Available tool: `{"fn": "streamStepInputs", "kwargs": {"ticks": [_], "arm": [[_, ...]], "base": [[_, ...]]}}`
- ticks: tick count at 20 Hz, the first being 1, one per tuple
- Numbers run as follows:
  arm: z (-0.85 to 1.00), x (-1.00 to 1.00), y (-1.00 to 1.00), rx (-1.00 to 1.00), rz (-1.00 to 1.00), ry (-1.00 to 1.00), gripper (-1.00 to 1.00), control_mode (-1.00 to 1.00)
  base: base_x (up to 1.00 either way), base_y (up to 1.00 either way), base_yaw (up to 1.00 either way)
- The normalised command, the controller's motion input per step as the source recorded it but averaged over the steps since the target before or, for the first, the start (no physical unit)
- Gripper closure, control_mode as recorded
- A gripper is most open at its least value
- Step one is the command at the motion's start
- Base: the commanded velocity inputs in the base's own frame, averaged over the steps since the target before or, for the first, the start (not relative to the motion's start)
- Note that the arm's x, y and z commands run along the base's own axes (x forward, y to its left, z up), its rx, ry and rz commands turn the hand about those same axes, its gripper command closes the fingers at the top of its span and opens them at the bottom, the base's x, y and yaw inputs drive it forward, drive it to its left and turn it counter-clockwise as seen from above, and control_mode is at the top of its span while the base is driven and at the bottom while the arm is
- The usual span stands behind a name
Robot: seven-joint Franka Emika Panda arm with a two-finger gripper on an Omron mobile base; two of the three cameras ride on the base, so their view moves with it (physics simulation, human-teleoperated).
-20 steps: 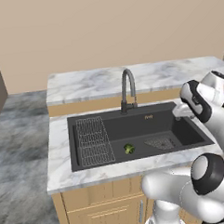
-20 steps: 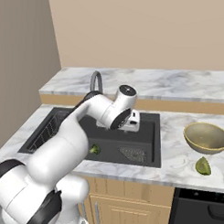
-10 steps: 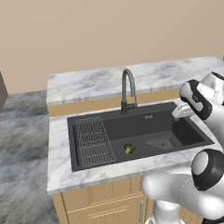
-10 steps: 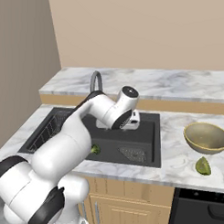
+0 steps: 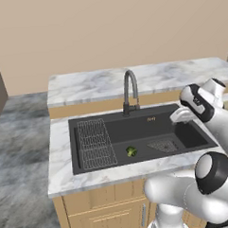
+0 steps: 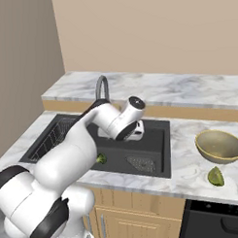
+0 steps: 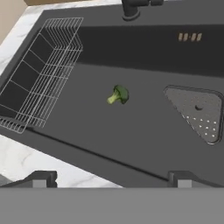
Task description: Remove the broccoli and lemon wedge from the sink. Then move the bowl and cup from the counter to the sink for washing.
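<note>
The broccoli (image 7: 118, 95) lies on the floor of the black sink (image 5: 183, 136), between the wire rack and the drain strainer; it also shows as the broccoli (image 5: 131, 151) and, half behind my arm, the broccoli (image 6: 100, 159). My gripper (image 7: 111, 180) hangs open above the sink's right half, with nothing between its fingertips (image 7: 41, 179), some way right of the floret. It shows too as the gripper (image 5: 180, 115) and the gripper (image 6: 134, 135). The lemon wedge (image 6: 216, 176) rests on the counter (image 6: 189, 138) right of the sink, just in front of the tan bowl (image 6: 219, 145). The cup is out of view.
A dark curved faucet (image 5: 130, 92) stands behind the sink's middle. The wire rack (image 5: 95, 143) fills the basin's left part and the drain strainer (image 5: 163, 145) sits right of centre. A dark appliance top (image 6: 217, 219) lies below the counter at the right.
My hand has drifted a little to the left and lower over the sink. Its jaws stay open. The broccoli, lemon wedge and bowl have not moved.
</note>
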Motion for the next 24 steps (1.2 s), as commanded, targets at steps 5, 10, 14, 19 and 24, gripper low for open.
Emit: {"fn": "streamStepInputs", "kwargs": {"ticks": [5, 10, 14, 19, 24], "arm": [[-0.16, 0.11, 0.27, 0.0, 0.0, -0.04, -1.0, -1.0], [-0.17, 0.13, 0.21, 0.0, 0.0, -0.03, -1.0, -1.0], [-0.17, 0.15, 0.18, 0.0, 0.0, 0.0, -1.0, -1.0], [-0.2, 0.1, 0.23, 0.0, 0.0, 0.0, -1.0, -1.0], [-0.15, 0.12, 0.18, 0.0, 0.01, 0.0, -1.0, -1.0]], "base": [[0.0, 0.0, 0.0], [0.0, 0.0, 0.0], [0.0, 0.0, 0.0], [0.0, 0.0, 0.0], [0.0, 0.0, 0.0]]}}
